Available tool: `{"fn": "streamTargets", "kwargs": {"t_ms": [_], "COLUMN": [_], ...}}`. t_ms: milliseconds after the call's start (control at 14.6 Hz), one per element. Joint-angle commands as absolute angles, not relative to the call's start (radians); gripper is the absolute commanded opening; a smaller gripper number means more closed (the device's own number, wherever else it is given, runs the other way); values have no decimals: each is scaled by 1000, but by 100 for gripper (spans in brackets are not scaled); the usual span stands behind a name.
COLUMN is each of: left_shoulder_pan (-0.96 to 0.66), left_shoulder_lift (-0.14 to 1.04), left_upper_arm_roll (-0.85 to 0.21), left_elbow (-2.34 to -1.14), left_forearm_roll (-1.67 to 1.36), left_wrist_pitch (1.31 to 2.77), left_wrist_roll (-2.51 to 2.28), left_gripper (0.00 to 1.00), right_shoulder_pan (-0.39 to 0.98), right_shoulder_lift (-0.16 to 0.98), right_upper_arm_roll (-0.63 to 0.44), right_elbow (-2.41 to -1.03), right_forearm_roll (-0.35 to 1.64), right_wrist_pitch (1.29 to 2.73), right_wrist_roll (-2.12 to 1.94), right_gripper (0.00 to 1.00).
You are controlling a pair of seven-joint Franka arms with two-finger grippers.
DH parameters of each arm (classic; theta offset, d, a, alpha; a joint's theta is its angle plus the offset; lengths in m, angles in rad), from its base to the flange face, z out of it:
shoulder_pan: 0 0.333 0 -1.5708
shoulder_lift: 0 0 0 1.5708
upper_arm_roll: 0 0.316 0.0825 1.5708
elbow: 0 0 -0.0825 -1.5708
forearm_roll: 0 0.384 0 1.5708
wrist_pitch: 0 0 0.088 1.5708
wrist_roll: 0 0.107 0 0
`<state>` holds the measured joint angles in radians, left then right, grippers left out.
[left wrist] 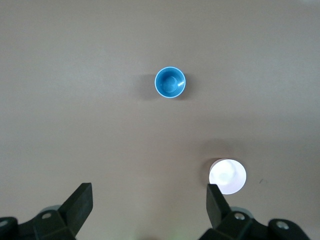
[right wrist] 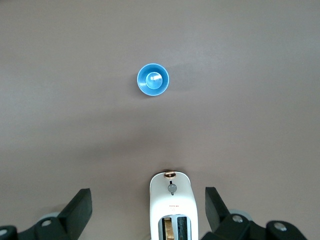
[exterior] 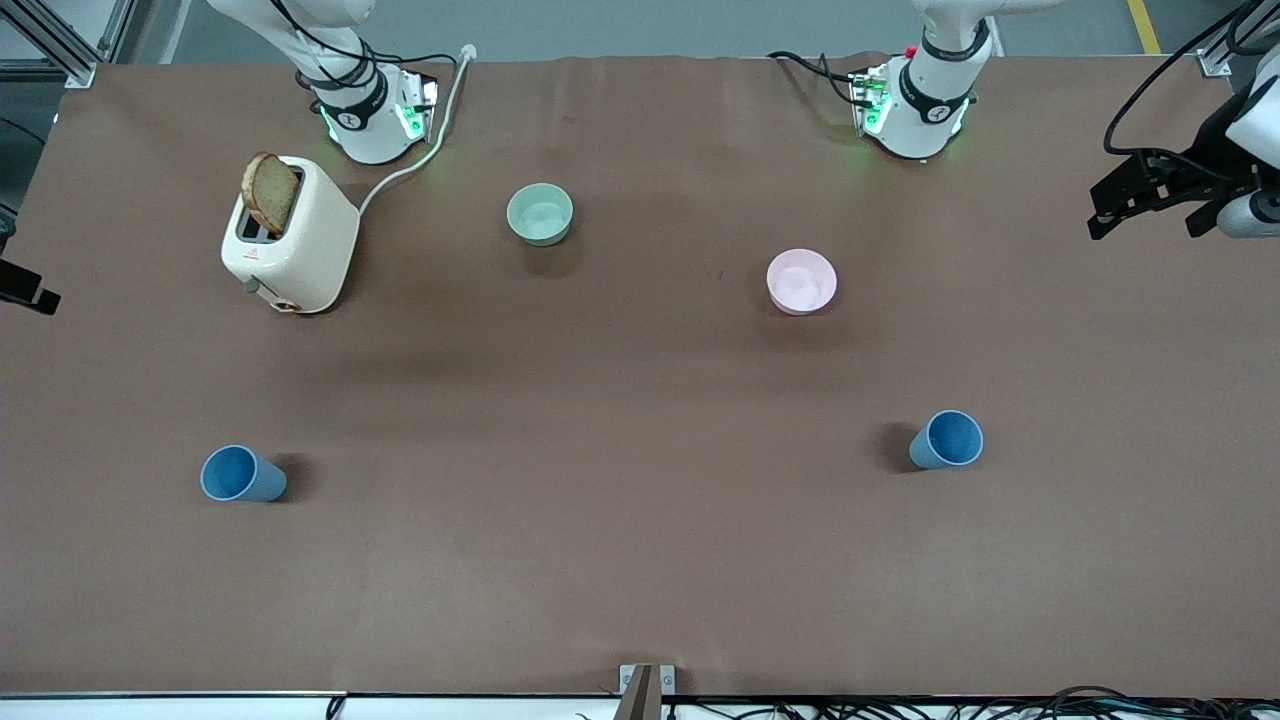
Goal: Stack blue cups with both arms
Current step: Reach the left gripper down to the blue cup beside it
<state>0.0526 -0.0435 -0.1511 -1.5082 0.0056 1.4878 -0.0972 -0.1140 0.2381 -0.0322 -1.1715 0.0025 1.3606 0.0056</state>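
Observation:
Two blue cups stand upright, far apart, both in the part of the table nearer the front camera. One cup (exterior: 947,440) is toward the left arm's end and shows in the left wrist view (left wrist: 170,82). The other cup (exterior: 243,474) is toward the right arm's end and shows in the right wrist view (right wrist: 153,79). My left gripper (exterior: 1145,215) (left wrist: 149,192) hangs high over the table, open and empty. My right gripper (right wrist: 147,195) hangs high over the toaster's end, open and empty. Only a black piece of it (exterior: 25,285) shows at the front view's edge.
A white toaster (exterior: 292,250) (right wrist: 172,207) with a slice of bread in it stands near the right arm's base, with a white cable (exterior: 420,160). A mint-green bowl (exterior: 540,214) and a pink bowl (exterior: 801,281) (left wrist: 227,176) sit farther from the front camera than the cups.

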Motion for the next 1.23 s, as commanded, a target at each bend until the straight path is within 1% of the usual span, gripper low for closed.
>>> {"fn": "streamTargets", "kwargs": {"t_ms": [0,137,342,547,752,888,1093,1161], "left_shoulder_pan": [55,55,64,66,64,64,66,67], "left_shoulder_lift": [-35,-28,61,142,268,351,457,481], "left_upper_arm_roll": [-153,-153,-150,-149,-141,-141,-144,-144], "left_elbow": [-1489,-1489,-1448,-1454,-1462,-1477,-1518,-1535], "left_forearm_roll": [14,12,11,17,20,75,78,75], "left_wrist_pitch": [1471,1476,1496,1656,1788,1877,1977,1985], "left_wrist_roll": [-89,-89,-86,-86,-112,-114,-139,-149], "left_gripper": [100,100,100,100,100,100,100,100], "right_shoulder_pan": [-118,-118,-121,-124,-124,-124,-121,-118], "right_shoulder_lift": [230,230,229,229,229,229,230,230], "right_upper_arm_roll": [-26,-26,-28,-26,-26,-26,-21,-20], "right_elbow": [-1169,-1169,-1169,-1169,-1170,-1169,-1170,-1175], "right_forearm_roll": [-3,-3,-2,-2,-2,-2,3,3], "right_wrist_pitch": [1351,1351,1350,1351,1351,1351,1353,1354], "right_wrist_roll": [23,23,23,23,23,23,23,23], "right_gripper": [100,100,100,100,100,100,100,100]}}
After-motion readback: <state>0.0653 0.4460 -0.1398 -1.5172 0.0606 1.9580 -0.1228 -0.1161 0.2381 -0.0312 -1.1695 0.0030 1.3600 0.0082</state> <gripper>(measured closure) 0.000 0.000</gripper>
